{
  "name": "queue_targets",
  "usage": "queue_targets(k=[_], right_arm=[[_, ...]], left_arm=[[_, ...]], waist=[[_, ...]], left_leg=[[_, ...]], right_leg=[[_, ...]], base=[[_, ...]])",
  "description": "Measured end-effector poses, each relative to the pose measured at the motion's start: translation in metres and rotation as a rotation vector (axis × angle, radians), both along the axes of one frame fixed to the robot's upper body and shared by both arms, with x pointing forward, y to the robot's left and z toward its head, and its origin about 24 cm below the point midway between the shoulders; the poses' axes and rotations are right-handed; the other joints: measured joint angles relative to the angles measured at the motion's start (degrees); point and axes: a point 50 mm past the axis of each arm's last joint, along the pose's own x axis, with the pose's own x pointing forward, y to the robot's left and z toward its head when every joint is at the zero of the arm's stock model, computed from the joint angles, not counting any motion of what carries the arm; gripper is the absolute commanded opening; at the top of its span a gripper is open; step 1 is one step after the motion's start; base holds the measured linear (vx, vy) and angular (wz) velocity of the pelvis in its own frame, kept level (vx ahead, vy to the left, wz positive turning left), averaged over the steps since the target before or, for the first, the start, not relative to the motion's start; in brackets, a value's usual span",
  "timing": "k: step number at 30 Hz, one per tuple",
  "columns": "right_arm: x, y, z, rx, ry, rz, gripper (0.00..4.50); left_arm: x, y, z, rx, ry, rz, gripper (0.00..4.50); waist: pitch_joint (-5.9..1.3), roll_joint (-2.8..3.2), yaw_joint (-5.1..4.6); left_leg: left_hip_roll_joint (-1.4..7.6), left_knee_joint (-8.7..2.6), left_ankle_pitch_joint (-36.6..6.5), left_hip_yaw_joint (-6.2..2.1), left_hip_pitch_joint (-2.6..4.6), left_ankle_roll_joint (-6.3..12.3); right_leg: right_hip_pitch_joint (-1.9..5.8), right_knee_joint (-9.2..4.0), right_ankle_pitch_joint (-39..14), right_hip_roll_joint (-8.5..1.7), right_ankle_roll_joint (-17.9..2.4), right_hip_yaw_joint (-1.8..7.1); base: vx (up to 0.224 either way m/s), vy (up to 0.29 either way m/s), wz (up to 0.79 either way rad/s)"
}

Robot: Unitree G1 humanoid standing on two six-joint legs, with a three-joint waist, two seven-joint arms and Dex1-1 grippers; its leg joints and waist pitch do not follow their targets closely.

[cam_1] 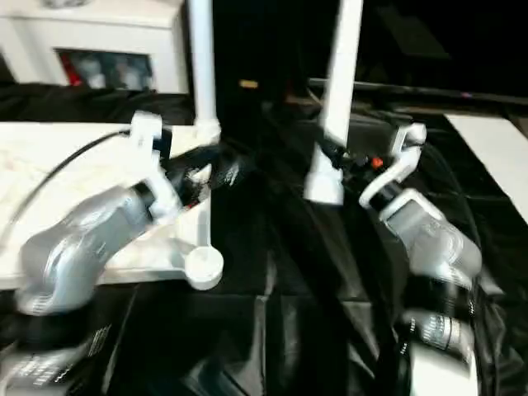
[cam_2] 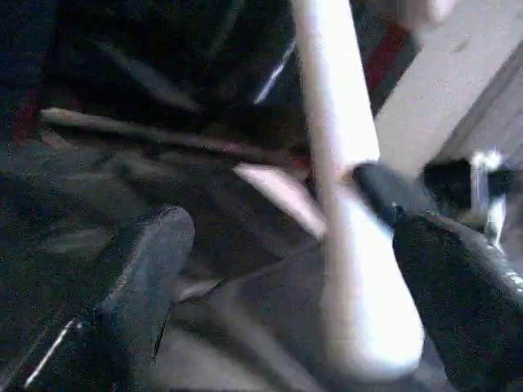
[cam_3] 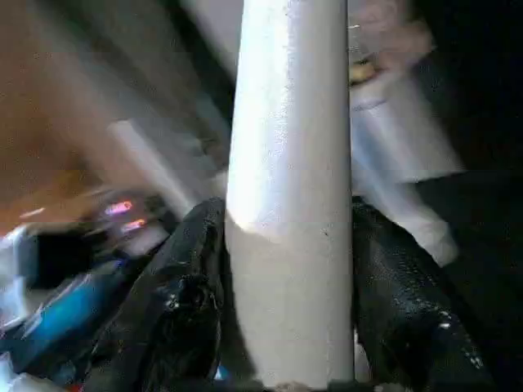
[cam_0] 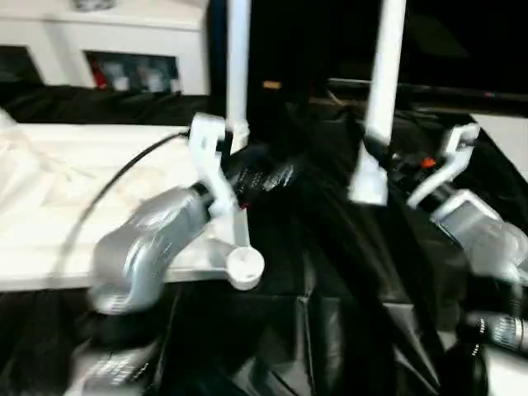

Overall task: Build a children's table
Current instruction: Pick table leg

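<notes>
The white tabletop [cam_0: 58, 198] lies on the left with its underside up. A round corner socket [cam_0: 245, 268] sticks out at its near right corner. One white leg [cam_0: 238, 74] stands upright at the far right corner. My right gripper [cam_3: 288, 286] is shut on a second white leg [cam_0: 383, 91]; its black fingers [cam_3: 184, 302] press on both sides. That leg hangs upright over the black cloth, right of the tabletop, lower end [cam_0: 368, 186] free. My left gripper [cam_0: 262, 175] is open beside the tabletop's right edge, fingers [cam_2: 143, 278] wide apart, pointing toward the held leg [cam_2: 347, 204].
A white cabinet [cam_0: 124, 49] with glass doors stands behind the tabletop. Black cloth [cam_0: 330, 289] covers the work area to the front and right. A black cable [cam_0: 124, 175] runs across the tabletop to my left wrist. A white surface [cam_1: 495, 157] lies at the far right.
</notes>
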Motion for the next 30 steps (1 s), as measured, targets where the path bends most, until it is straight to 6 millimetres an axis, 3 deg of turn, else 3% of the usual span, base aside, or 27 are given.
queue_targets(k=[5, 15, 17, 21, 25, 26, 30], right_arm=[[-0.015, 0.020, 0.002, -0.016, -0.030, 0.141, 1.85], [-0.026, 0.034, 0.003, -0.090, -0.046, 0.245, 1.85], [-0.029, 0.039, 0.002, -0.119, -0.046, 0.280, 1.85], [-0.032, 0.043, -0.004, -0.135, -0.026, 0.295, 1.85], [-0.032, 0.046, -0.005, -0.149, -0.020, 0.301, 1.84], [-0.032, 0.046, -0.005, -0.155, -0.017, 0.300, 1.84], [-0.031, 0.047, -0.006, -0.167, -0.011, 0.293, 1.84]], left_arm=[[0.004, -0.015, 0.014, -0.117, 0.030, -0.065, 4.50], [0.002, -0.014, 0.022, -0.212, 0.084, -0.117, 4.50], [0.005, -0.013, 0.019, -0.198, 0.111, -0.074, 4.12], [0.013, -0.009, 0.014, -0.200, 0.155, -0.003, 3.86], [0.018, -0.006, 0.022, -0.227, 0.146, 0.036, 3.63], [0.019, -0.004, 0.023, -0.241, 0.148, 0.045, 3.35], [0.019, -0.002, 0.023, -0.261, 0.149, 0.049, 3.21]], waist=[[0.04, -0.09, 0.28], [0.29, -0.56, 0.46], [0.29, -0.61, 0.51], [0.32, -0.75, 0.84], [0.32, -0.74, 1.13], [0.32, -0.74, 1.13], [0.32, -0.74, 1.15]], left_leg=[[0.00, 0.00, 0.1, 0.01, -0.01, 0.08], [0.04, -0.02, 0.1, -0.06, -0.21, 0.07], [0.05, -0.01, 0.1, -0.06, -0.25, 0.08], [0.07, -0.02, 0.1, -0.11, -0.39, 0.14], [0.07, -0.02, 0.2, -0.10, -0.49, 0.19], [0.07, -0.02, 0.2, -0.10, -0.53, 0.18], [0.07, -0.02, 0.3, -0.10, -0.64, 0.30]], right_leg=[[0.01, 0.01, 0.0, -0.03, 0.0, -0.04], [0.00, -0.18, 0.0, -0.09, 0.0, -0.29], [0.01, -0.22, 0.0, -0.12, 0.0, -0.37], [0.01, -0.28, 0.0, -0.22, 0.1, -0.60], [0.02, -0.29, 0.0, -0.40, 0.1, -0.86], [0.02, -0.30, 0.0, -0.43, 0.1, -0.91], [0.02, -0.30, 0.0, -0.51, 0.1, -1.06]], base=[[0.000, 0.000, 0.00], [0.000, 0.000, 0.00], [0.000, 0.000, 0.00], [0.000, 0.000, 0.00], [0.000, 0.000, 0.00], [0.000, 0.000, 0.00], [0.000, 0.000, 0.00]])
